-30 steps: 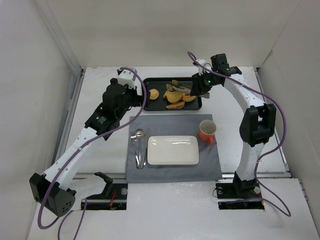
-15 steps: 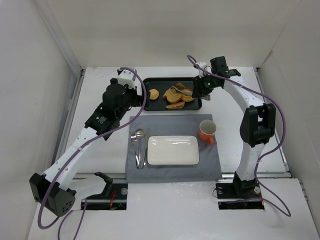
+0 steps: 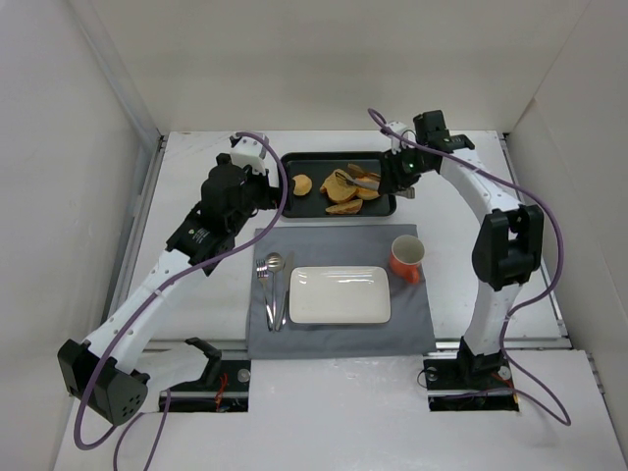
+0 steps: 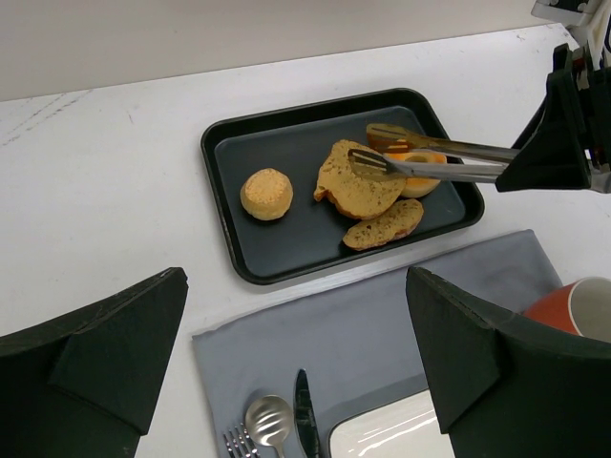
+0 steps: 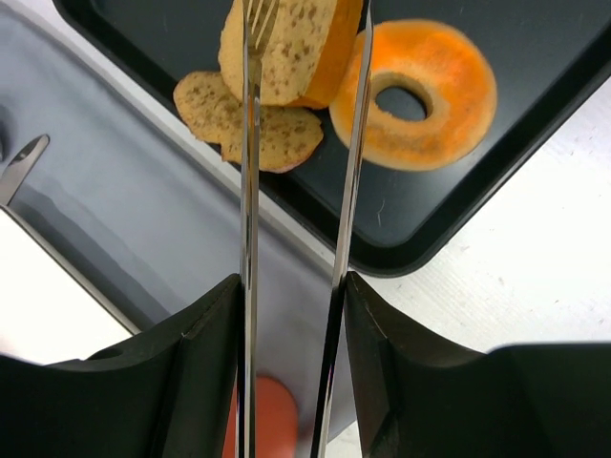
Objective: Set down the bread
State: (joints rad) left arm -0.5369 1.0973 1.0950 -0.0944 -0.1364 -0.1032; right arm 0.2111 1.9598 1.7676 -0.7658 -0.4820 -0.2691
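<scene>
The larger bread slice (image 4: 355, 189) lies in the black tray (image 4: 286, 250), leaning on a glazed donut (image 5: 416, 93). The narrower half-slice (image 4: 384, 223) lies flat just in front of it. My right gripper (image 5: 291, 315) holds metal tongs (image 4: 434, 164), and their two tips sit on either side of the larger slice (image 5: 286, 48). The slice is not off the tray. My left gripper (image 4: 296, 382) hovers open by the tray's left end, with nothing between its fingers.
A small round bun (image 4: 266, 194) sits at the tray's left. On the placemat (image 3: 339, 240) are a white rectangular plate (image 3: 340, 295), cutlery (image 3: 273, 285) to its left and an orange mug (image 3: 406, 257) to its right. White walls enclose the table.
My right gripper has swung the tongs a little, and they now lie more level with their tips around the larger slice. The left arm has not moved.
</scene>
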